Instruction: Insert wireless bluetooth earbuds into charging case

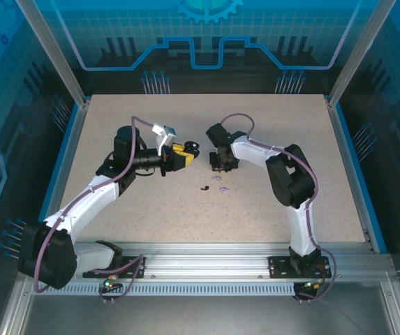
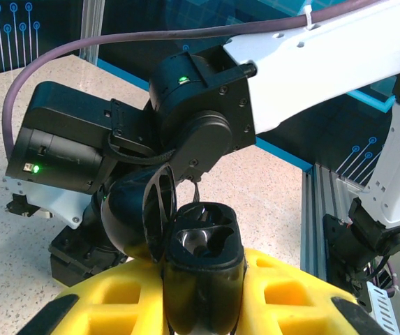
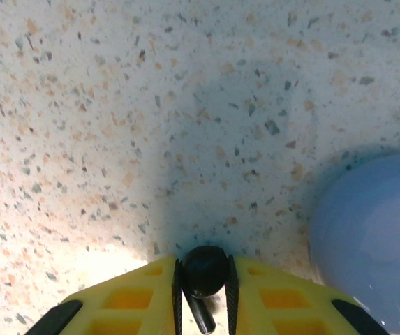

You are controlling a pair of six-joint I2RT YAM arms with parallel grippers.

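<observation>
Insertion pending: open glossy black charging case (image 2: 204, 269) clamped by left gripper (image 2: 203, 300), black stemmed earbud (image 3: 202, 269) pinched by right gripper (image 3: 204, 280), likely needing socket (image 2: 194, 241) alignment.

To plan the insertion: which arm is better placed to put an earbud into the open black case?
Probably the right: the right pincer grips a black earbud, while the left pincer is occupied holding the open black charging case.
</observation>
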